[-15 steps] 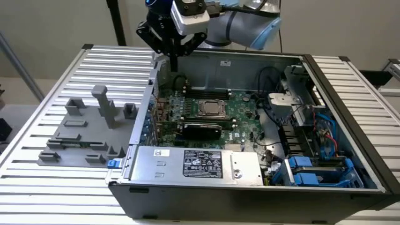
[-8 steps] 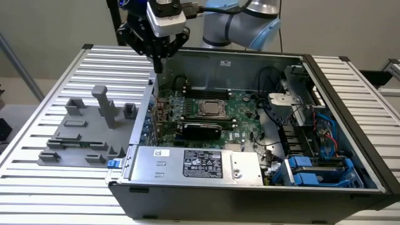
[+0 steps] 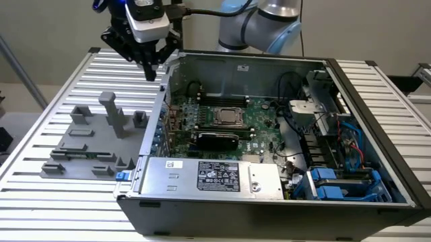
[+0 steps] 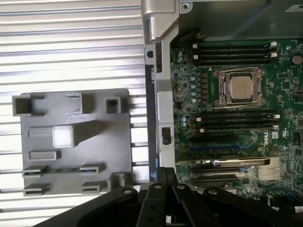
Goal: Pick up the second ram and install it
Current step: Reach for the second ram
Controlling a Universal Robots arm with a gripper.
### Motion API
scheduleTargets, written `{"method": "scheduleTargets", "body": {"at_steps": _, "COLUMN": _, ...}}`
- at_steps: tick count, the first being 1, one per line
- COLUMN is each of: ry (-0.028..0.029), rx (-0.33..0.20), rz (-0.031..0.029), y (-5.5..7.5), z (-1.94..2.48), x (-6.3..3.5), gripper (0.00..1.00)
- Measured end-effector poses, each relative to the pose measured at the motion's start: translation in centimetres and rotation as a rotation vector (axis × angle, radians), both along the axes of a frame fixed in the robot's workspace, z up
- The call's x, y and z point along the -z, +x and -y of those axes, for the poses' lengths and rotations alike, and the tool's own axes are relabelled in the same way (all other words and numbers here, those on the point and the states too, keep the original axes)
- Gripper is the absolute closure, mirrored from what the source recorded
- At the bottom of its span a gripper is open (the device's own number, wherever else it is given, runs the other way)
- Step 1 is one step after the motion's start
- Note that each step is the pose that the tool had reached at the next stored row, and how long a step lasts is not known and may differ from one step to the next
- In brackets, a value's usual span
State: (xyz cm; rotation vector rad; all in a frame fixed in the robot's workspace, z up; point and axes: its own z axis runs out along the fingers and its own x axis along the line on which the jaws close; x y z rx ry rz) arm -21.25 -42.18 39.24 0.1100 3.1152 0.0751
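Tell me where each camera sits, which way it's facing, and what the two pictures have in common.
Exterior view: off the arm and raised, angled down at the open computer case on the slatted table; the arm and gripper show beyond the case's far corner.
Wrist view: on the wrist, looking straight down past the gripper at the case's edge.
Shared: the gray holder beside the case, the motherboard and its processor.

A plain beige wall [image 3: 54,25] stands behind the slatted metal table [image 3: 40,196].
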Motion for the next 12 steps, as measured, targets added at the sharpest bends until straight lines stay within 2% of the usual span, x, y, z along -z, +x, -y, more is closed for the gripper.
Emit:
{"method": "scheduleTargets", "body": {"at_steps": 6, "ry": 0.0, "rx": 0.0, "rz": 0.0005, "y": -2.7, "z": 0.58, "x": 0.1, "gripper": 1.0}}
{"method": "scheduleTargets", "body": {"at_steps": 12, "ry": -0.0001, "rx": 0.0, "rz": 0.0004, "y": -5.4, "z": 0.87, "x": 0.49, "gripper": 1.0}}
